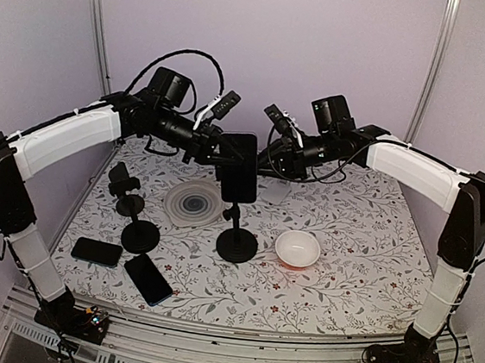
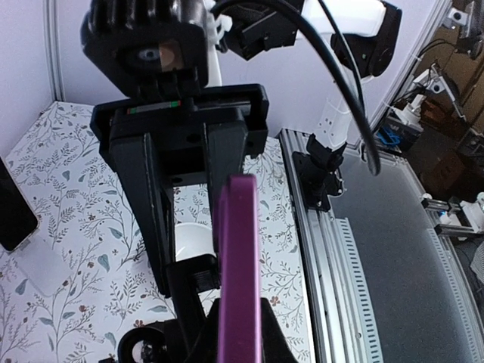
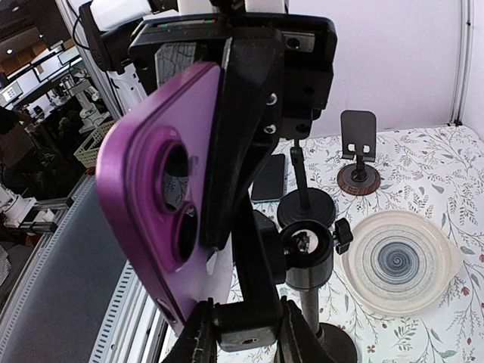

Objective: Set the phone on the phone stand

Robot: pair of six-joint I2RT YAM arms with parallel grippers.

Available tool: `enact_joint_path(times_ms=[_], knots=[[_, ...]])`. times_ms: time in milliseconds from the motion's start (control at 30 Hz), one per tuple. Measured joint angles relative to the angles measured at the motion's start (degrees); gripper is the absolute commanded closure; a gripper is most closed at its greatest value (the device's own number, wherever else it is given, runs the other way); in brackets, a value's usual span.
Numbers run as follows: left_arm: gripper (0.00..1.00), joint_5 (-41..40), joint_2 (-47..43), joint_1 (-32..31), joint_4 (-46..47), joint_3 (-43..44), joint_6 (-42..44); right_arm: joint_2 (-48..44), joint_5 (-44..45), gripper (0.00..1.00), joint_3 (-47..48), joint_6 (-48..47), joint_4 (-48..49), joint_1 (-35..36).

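The purple phone [image 1: 240, 168] stands upright above the black phone stand [image 1: 237, 244] in the middle of the table. My left gripper [image 1: 221, 152] reaches in from the left and is shut on the phone, whose thin purple edge [image 2: 240, 265] runs between its fingers. My right gripper [image 1: 266, 160] comes in from the right. In the right wrist view it [image 3: 246, 333] is shut on the black holder block of the phone stand [image 3: 257, 249]. The phone's back with its camera lenses [image 3: 162, 204] faces the right wrist camera. Whether the phone is seated in the holder is hidden.
Two dark phones [image 1: 96, 251] [image 1: 147, 279] lie at the front left. A second black stand [image 1: 140, 233] and a small stand [image 1: 127, 188] are on the left. A clear swirl-patterned dish [image 1: 194, 202] sits behind, and a white bowl [image 1: 297, 249] to the right.
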Motion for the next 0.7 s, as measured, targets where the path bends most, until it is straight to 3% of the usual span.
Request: enact_joint_path(times_ms=[367,700], knots=[[1.0,-7.1,-7.2,-1.0,1.6,-7.5,0.0,-2.4,0.7,1.0,-2.8,-0.9,0.5,0.0],[1.0,-11.7,-7.5,-1.4,1.8,-7.0,-3.6,-3.0,0.8,0.97,-3.9,-0.7,1.3,0.0]])
